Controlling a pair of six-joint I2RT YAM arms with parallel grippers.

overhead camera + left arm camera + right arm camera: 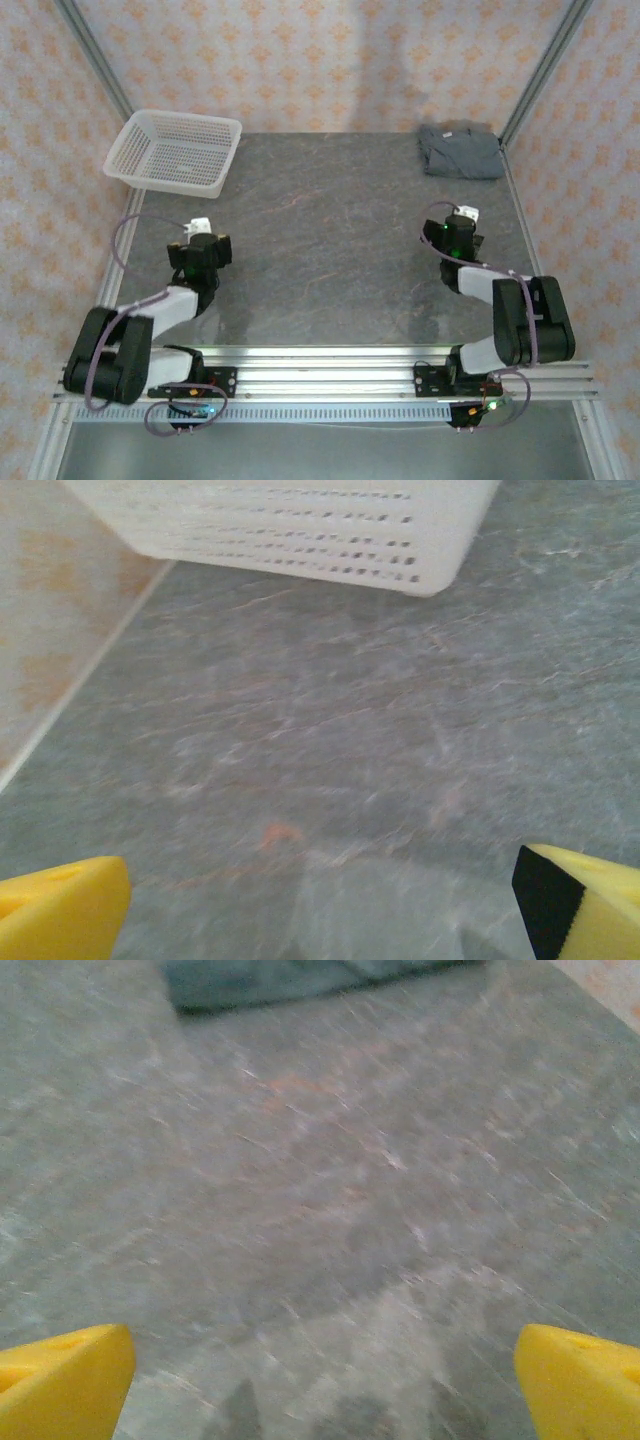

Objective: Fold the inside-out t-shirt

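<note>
From above, we see the inside-out t-shirt [460,151] lying as a compact bundle in the far right corner of the worktop [330,250]. It sits close to the frame post and the right edge, its longer side running across. The right arm [505,310] is much the nearer. Its jaws face the shirt from the near side, well short of it, with bare worktop between. We judge there is little room beyond the shirt.

At the left wrist, the yellow fingertips [60,910] are spread wide and hold nothing; the white basket [300,530] stands ahead.

At the right wrist, the fingertips [60,1380] are equally wide apart and empty, with the shirt's near edge straight ahead.
</note>
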